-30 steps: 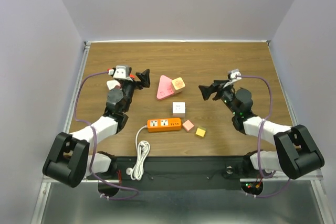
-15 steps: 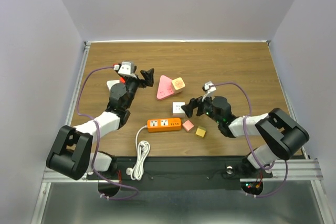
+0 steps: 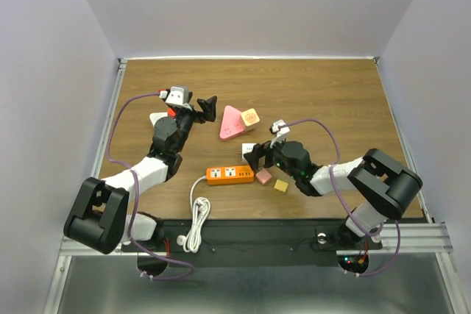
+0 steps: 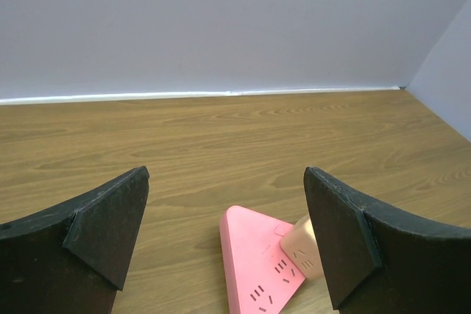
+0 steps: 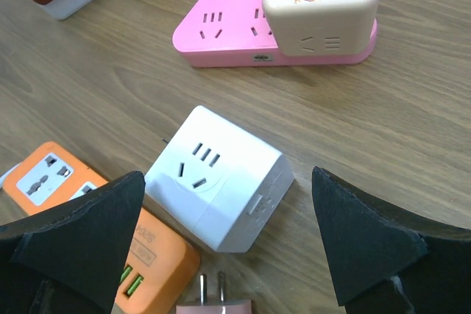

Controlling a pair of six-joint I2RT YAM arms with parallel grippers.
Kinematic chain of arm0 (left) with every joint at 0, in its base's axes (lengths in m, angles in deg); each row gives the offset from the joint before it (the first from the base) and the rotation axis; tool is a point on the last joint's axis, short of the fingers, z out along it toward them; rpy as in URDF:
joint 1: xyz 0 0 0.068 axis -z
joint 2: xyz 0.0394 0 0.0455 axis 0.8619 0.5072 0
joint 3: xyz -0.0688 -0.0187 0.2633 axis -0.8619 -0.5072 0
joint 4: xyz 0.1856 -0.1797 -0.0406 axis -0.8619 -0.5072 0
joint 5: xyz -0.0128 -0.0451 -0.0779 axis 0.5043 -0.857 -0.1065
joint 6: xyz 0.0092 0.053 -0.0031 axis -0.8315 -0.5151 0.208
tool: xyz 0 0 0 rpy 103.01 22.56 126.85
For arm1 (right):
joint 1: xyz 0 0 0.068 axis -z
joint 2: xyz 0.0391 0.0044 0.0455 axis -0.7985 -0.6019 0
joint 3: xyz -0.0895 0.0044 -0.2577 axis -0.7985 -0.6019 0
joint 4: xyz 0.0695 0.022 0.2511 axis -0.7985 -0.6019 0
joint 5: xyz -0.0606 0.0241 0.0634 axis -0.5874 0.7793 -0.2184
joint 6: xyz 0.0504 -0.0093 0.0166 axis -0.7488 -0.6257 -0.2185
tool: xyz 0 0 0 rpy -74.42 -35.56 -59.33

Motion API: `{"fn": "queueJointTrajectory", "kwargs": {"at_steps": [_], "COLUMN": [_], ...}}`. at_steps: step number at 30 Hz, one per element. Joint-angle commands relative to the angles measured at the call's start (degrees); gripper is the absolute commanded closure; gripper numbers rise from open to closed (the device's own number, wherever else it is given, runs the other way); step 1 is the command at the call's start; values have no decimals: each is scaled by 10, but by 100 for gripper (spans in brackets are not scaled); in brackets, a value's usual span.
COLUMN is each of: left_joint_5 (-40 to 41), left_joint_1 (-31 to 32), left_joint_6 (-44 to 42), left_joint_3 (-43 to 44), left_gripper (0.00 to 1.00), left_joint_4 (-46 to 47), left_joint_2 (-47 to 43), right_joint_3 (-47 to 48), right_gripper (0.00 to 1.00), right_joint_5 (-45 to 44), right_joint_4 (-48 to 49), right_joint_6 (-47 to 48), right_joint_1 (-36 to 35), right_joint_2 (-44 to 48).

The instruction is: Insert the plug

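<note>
fingers (image 5: 81,240) of the right gripper (image 5: 226,173) gaped empty either side of the white adapter (image 5: 215,193), mid-frame; centring before closing looked wise.

left gripper (image 4: 224,244) spread wide | pink triangular socket (image 4: 254,270) touching beige cube (image 4: 305,246)

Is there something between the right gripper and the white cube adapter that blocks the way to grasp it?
Nothing visible does. The white cube adapter lies on the table in line with the gap of the open right gripper, with nothing over it. The orange power strip sits close beside it, not on top.
</note>
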Motion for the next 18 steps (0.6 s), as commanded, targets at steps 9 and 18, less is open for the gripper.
{"fn": "queueJointTrajectory", "kwargs": {"at_steps": [9,18], "left_joint_5": [-3,-4], "left_joint_1": [7,8], "left_joint_6": [3,5], "left_joint_3": [-4,-7], "left_gripper": [3,3], "left_joint_4": [28,28], "left_joint_2": [-4,-3], "right_joint_3": [67,105], "right_gripper": [1,18], "right_joint_5": [-182,-259], "right_joint_4": [-21,-55], "right_joint_6": [3,0], "right_joint_1": [-95,-98], "right_joint_2": [-60,-108]}}
